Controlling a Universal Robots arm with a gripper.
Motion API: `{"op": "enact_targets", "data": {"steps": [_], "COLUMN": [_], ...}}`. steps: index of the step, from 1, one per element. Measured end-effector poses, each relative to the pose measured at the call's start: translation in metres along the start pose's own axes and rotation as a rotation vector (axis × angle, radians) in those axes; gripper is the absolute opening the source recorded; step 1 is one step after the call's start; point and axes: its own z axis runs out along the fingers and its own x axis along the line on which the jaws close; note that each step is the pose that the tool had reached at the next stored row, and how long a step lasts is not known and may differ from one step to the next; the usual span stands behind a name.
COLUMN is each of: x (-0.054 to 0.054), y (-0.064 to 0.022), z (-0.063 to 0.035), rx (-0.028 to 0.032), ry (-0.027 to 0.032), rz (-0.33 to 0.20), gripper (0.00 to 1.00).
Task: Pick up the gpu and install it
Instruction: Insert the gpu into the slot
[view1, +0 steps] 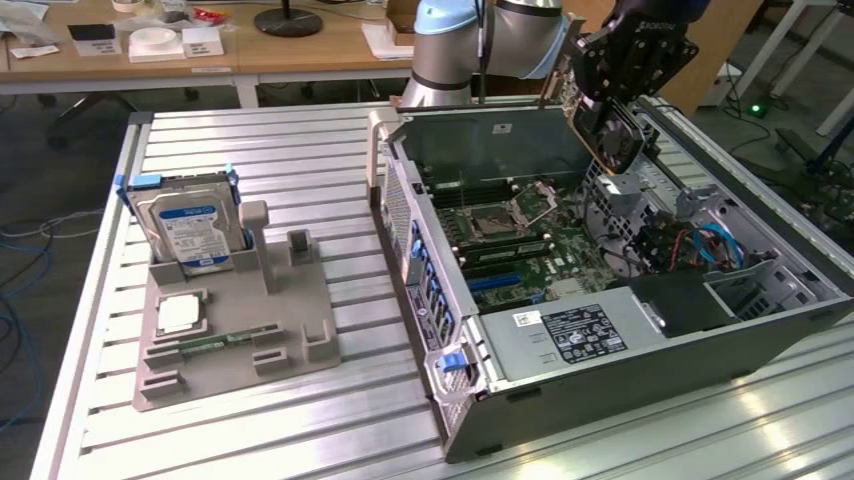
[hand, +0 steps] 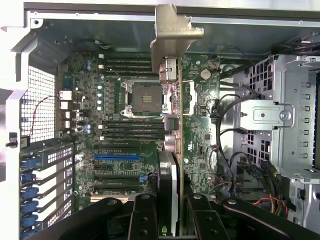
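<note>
The ribbed aluminium table (view1: 267, 150) was seen to carry the open computer case (view1: 667, 372). The case was laid on its side, with grey sheet-metal walls set around a green motherboard (view1: 514, 250) densely studded with components. On the exterior view's left, well apart from the case, a hard drive (view1: 187, 225) with a blue-white label was held upright in a matte grey fixture (view1: 227, 345). The gripper (view1: 603, 105) was poised over the far side of the case, its jaws clamped on the gpu (view1: 611, 135). The card was thus held in the air above the motherboard and was seated in no slot. In the wrist view the gpu (hand: 170, 125) was presented edge-on between the black fingers (hand: 142, 215). Its bent, dull silver bracket (hand: 172, 30) was at the end away from them, and its length lay crosswise to the blue slot (hand: 117, 156). The step in hand was judged to be the carrying of the card over the board. It would be done well if the card were kept upright and untwisted, brought parallel to the slot, and kept clear of the blue cables (view1: 714, 245). The thin card was judged stiff but easily skewed, so a firm, centred hold was thought necessary. A small square chip (view1: 180, 312) was left flat on the fixture.
</note>
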Motion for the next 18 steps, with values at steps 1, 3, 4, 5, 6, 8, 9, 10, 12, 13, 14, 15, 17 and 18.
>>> {"op": "enact_targets", "data": {"steps": [1,3,4,5,6,8,9,10,12,13,14,15,17,18], "x": [0.0,0.0,0.0,0.0,0.0,0.0,0.0,0.0,0.0,0.0,0.0,0.0,0.0,0.0], "y": [0.0,0.0,0.0,0.0,0.0,0.0,0.0,0.0,0.0,0.0,0.0,0.0,0.0,0.0], "z": [0.0,0.0,0.0,0.0,0.0,-0.0001,0.0,0.0,0.0,0.0,0.0,0.0,0.0,0.0], "rx": [0.0,-0.0001,-0.0001,0.0001,0.0001,0.0002,0.0001,0.0,0.0,0.0,0.0001,0.0,0.0,0.0], "ry": [0.0,0.0002,0.0006,0.0012,0.0019,0.0031,0.0037,0.0044,0.0058,0.0064,0.007,0.0077,0.009,0.0097], "rz": [0.0,-0.004,-0.011,-0.022,-0.034,-0.056,-0.068,-0.081,-0.107,-0.119,-0.131,-0.142,-0.166,-0.179], "gripper": [0.28,0.28,0.28,0.28,0.28,0.28,0.28,0.28,0.28,0.28,0.28,0.28,0.28,0.28]}}
